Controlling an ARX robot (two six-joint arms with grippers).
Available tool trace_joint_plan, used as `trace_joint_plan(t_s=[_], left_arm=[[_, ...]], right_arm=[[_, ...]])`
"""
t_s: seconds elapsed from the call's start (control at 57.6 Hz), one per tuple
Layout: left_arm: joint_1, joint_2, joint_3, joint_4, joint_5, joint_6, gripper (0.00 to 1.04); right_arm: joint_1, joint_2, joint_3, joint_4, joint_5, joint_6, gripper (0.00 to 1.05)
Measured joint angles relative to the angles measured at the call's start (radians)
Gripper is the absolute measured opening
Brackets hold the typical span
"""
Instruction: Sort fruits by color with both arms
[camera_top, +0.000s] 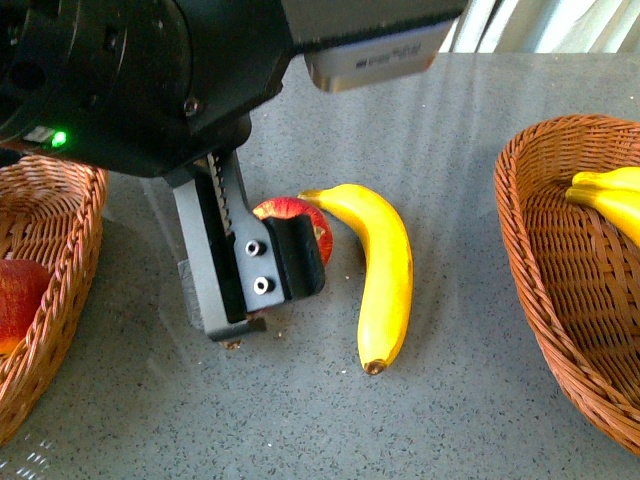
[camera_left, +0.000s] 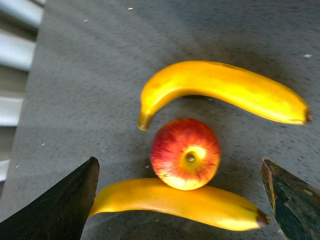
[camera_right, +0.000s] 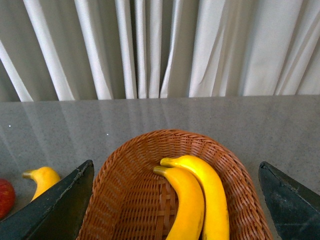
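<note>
A red apple (camera_left: 186, 153) with yellow streaks lies on the grey table (camera_left: 90, 75), its stem end turned up toward the left wrist camera. It is flanked by two yellow bananas. The first banana (camera_left: 225, 90) is curved along one side of the apple with a narrow gap between them. The second banana (camera_left: 180, 202) is laid along the opposite side, touching the apple or very nearly so. In the front view only the first banana is seen, on the robot's right of the apple; the other side of the apple is covered by the gripper.

The left gripper (camera_left: 179, 164) is held over the apple with its jaws spread wide, and nothing is gripped. Its dark fingers (camera_left: 60, 210) are seen well out to either side of the apple. In the front view the gripper is down close to the table, and the nearer part of the apple is hidden by it.

Well apart from the apple on the robot's left, a wicker basket (camera_top: 70, 215) is placed, with a second apple (camera_top: 18, 300) inside it, only partly in frame. On the robot's right of the apple, beyond the first banana, a right-hand basket (camera_right: 130, 200) is set, and a pair of bananas (camera_right: 200, 200) lies side by side in it. The right gripper (camera_right: 175, 163) is held above that basket, also wide open and empty. Pale curtains (camera_right: 165, 45) hang past the table's far edge, beyond the apple.
</note>
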Motion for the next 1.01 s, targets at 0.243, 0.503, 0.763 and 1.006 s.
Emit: trace_joint_plan(t_s=[0.243, 0.503, 0.763, 1.006], left_arm=[[-0.043, 0.067, 0.026, 0.017, -0.011, -0.066, 0.96], [-0.048, 0.194, 0.068, 0.019, -0.052, -0.053, 0.96], [-0.030, 0.265, 0.104, 0.024, -0.077, -0.020, 0.96], [-0.018, 0.297, 0.116, 0.024, -0.093, 0.014, 0.96]], right_arm=[[0.000, 0.000, 0.000, 0.000, 0.000, 0.000, 0.96], [0.000, 0.000, 0.000, 0.000, 0.000, 0.000, 0.96], [0.000, 0.000, 0.000, 0.000, 0.000, 0.000, 0.96], [0.000, 0.000, 0.000, 0.000, 0.000, 0.000, 0.96]])
